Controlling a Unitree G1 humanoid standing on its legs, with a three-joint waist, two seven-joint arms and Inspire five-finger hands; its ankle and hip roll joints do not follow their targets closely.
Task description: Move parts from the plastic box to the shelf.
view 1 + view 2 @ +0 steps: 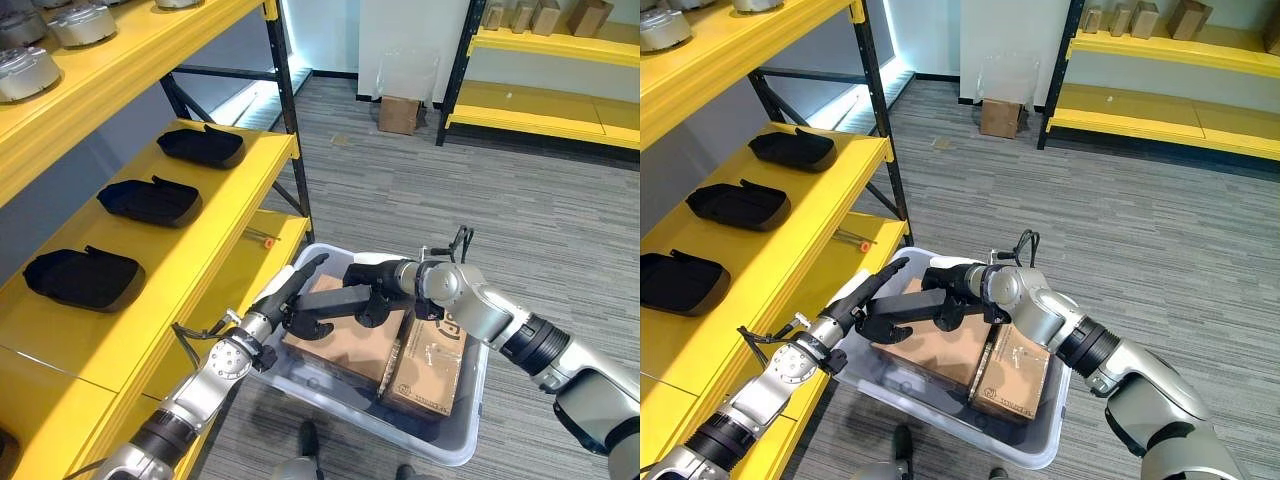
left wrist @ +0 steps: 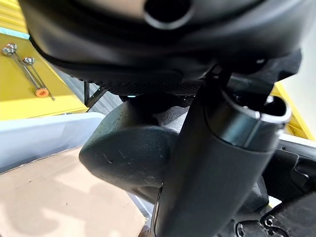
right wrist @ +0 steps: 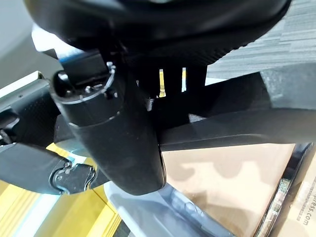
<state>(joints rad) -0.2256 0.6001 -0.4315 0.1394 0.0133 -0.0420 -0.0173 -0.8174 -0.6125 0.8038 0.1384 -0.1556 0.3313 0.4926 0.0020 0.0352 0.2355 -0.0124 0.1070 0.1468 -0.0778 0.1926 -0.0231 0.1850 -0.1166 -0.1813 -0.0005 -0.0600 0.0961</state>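
The dark part [image 1: 345, 298] hangs just above the cardboard boxes [image 1: 345, 345] inside the plastic box [image 1: 455, 440], lifted clear of them and lying roughly level. Its long axis runs left to right across the box, from one hand to the other, so it sits between the two hands, not off to one side of either.

The right hand [image 1: 385, 285] has its fingers curled round the right end of the part and carries most of it. The left hand [image 1: 295, 300] meets the part's left end: its fingers stretch out fairly straight toward the far side of the box, with the thumb tucked under the part, though I cannot quite tell whether that amounts to a real pinch or only a steadying touch.

The shelf [image 1: 215, 215] stands to the left, close beside the box, with three similar dark parts [image 1: 150, 200] already lying in a row on its yellow board. The left arm is the nearer one to that shelf, so the carry would probably go leftward and up.
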